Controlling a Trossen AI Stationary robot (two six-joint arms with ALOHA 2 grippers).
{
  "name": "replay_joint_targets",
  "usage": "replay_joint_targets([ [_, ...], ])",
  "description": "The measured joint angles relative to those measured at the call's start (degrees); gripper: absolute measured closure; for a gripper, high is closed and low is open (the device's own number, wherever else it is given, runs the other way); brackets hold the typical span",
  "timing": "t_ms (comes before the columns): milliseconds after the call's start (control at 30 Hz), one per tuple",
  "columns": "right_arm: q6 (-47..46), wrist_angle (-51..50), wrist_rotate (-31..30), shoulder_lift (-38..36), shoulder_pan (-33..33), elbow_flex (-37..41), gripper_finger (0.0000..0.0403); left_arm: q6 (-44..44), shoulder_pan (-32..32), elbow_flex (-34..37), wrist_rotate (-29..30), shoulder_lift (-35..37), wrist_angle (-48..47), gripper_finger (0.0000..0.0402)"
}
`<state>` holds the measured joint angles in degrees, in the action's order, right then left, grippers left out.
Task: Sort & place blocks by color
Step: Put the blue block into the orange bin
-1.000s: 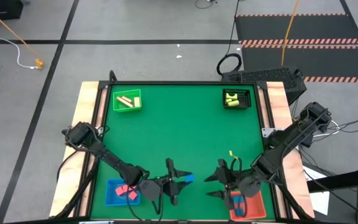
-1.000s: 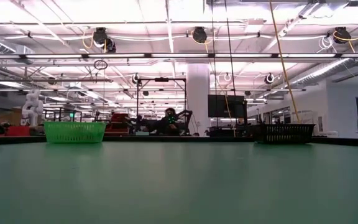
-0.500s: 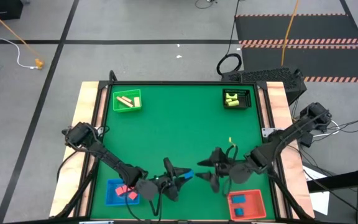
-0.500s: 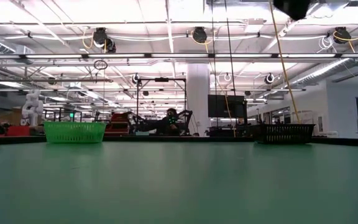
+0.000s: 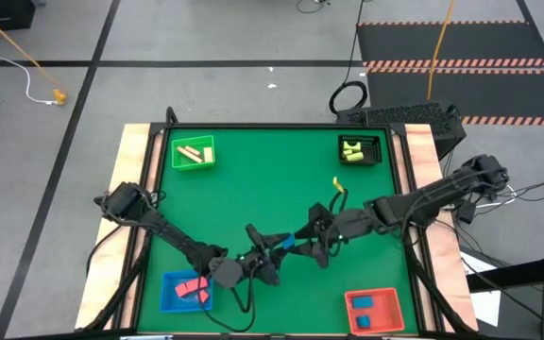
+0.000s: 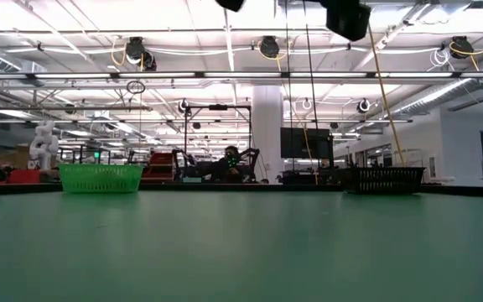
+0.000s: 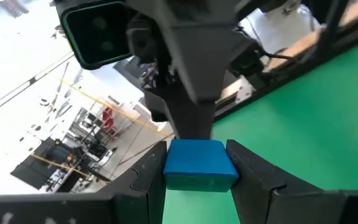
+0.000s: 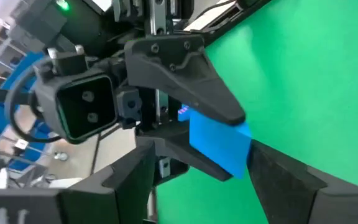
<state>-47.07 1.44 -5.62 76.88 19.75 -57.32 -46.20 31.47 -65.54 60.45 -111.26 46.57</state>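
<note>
The left gripper (image 5: 274, 247) clamps a blue block (image 5: 283, 243) above the table's (image 5: 263, 189) near middle; the right gripper (image 5: 307, 237) meets it head-on, its open fingers (image 8: 278, 171) flanking the same block; red tray (image 5: 374, 311) near right holds 2 blue blocks; blue tray (image 5: 185, 292) near left holds red ones; green tray (image 5: 194, 153) far left; black tray (image 5: 360, 149) far right.

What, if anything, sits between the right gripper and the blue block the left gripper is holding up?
Nothing visible does. The left gripper pinches the blue block above the table's middle, and the right gripper faces it with fingers spread to either side of the block, only air between.
</note>
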Motion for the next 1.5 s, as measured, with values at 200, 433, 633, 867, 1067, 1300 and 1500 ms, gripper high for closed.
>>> replay_joint_targets([
  [200,5.0,0.1,3.0,0.6,-3.5,0.0,0.0165,2.4,-2.5,0.0,-6.1,0.0,1.3,0.0268],
  [433,7.3,-0.3,4.3,0.5,-4.4,0.0,0.0189,3.1,-4.3,0.0,-6.4,0.0,1.3,0.0268],
  [633,7.1,-1.2,4.0,0.5,-4.9,0.0,0.0270,3.2,-5.0,0.0,-6.6,0.0,1.3,0.0268],
  [867,6.2,-1.6,4.3,0.5,-5.2,0.0,0.0294,3.7,-5.1,0.0,-6.2,0.0,1.3,0.0266],
  [1067,5.4,-4.2,4.3,0.3,-5.9,0.0,0.0295,7.0,-5.2,0.0,-7.0,-0.1,1.0,0.0212],
  [1300,4.5,-14.5,4.0,-4.3,-8.1,0.0,0.0295,9.2,-5.1,0.0,-5.2,-0.1,1.3,0.0187],
  [1500,2.0,-29.0,1.4,-10.9,-8.4,0.0,0.0295,8.8,-5.0,0.0,2.1,-0.1,1.4,0.0185],
])
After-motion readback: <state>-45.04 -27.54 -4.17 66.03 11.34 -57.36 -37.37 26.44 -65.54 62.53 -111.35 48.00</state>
